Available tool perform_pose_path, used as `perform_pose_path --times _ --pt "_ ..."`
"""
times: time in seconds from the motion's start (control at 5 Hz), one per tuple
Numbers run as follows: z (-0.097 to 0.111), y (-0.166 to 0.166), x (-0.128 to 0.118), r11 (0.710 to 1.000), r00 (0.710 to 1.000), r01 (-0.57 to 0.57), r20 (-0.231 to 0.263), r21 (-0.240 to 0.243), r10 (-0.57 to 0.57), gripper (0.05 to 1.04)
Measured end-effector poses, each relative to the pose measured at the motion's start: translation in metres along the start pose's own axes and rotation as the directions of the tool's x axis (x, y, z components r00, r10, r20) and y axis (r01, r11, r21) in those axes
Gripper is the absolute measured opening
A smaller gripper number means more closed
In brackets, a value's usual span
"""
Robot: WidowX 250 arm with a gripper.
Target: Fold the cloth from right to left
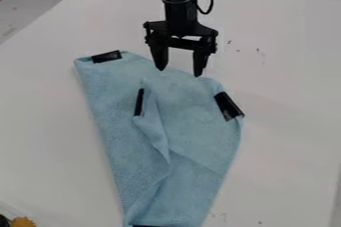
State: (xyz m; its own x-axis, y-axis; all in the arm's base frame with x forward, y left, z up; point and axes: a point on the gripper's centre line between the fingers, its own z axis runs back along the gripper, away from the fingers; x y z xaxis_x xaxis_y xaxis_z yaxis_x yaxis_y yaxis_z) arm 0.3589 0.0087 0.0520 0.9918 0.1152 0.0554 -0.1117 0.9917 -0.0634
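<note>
The probably limp cloth (200,141) is best gripped by the released pincer (180,72) at the tape (228,106) nearest the right edge of the bench (293,121).

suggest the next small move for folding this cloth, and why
Probably shift the tool toward the black tab on the right edge of the cloth: it hangs open at the far edge, gripping nothing, and the fold starts from the right.
</note>
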Motion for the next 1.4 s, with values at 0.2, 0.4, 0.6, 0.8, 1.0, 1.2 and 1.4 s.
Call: perform_pose_path --times 0.2,0.4,0.6,0.8,1.0,1.2,1.4 --pt "-0.012 0.000 -0.004 1.000 0.999 -0.004 -0.035 0.002 0.004 0.999" --pt "-0.008 -0.013 0.001 0.999 1.000 -0.024 -0.010 0.047 0.024 0.999" --pt "-0.004 -0.036 0.007 0.997 0.999 -0.027 0.038 0.078 0.024 0.999" --pt "-0.004 -0.056 0.010 0.994 0.995 -0.038 0.093 0.103 0.028 0.999" --pt "-0.012 -0.083 0.007 0.991 0.991 -0.039 0.130 0.127 0.022 0.999" --pt "-0.025 -0.098 -0.002 0.992 0.990 -0.043 0.137 0.118 0.027 0.999" --pt "-0.033 -0.103 -0.010 0.992 0.993 -0.042 0.116 0.117 0.028 0.999"
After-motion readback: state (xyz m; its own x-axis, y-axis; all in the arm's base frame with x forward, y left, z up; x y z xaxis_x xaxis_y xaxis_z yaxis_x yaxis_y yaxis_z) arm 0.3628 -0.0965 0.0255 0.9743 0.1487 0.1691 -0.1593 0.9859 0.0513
